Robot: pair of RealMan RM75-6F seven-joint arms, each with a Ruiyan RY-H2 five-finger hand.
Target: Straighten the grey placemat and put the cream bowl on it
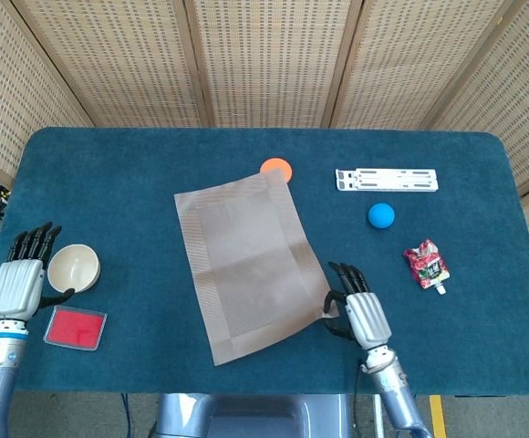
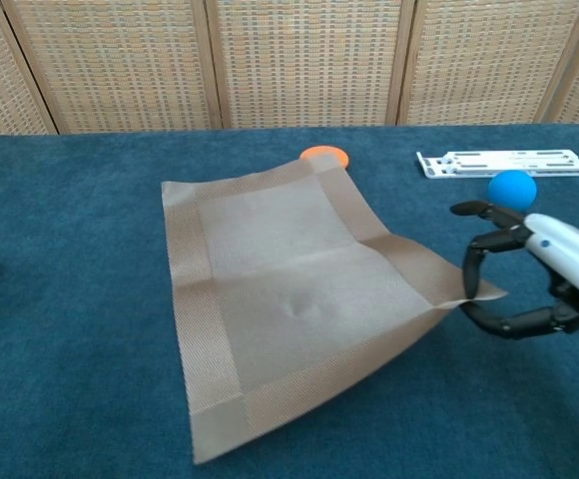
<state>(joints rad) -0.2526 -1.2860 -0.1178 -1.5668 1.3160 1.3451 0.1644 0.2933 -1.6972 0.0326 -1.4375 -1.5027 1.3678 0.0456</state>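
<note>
Fingertips [image 2: 469, 271] of your right hand [image 1: 356, 308] pinch the near right corner of the grey woven placemat [image 1: 251, 262], lifted a little off the blue tablecloth [image 1: 119, 173].

From that pinch the mat runs up and to the left; its long axis slants across the table rather than square to the edge, with the far corner just beside the small orange disc [image 1: 275, 169]. Squaring it, by my read, means swinging the held corner round while the far end stays down. Over on your other side, the left hand [image 1: 18, 278] has its fingers spread, thumb reaching toward the round cream bowl [image 1: 73, 267] just beside it. I can't tell whether it touches. That hand is the nearer one for the bowl, well apart from the mat.
</note>
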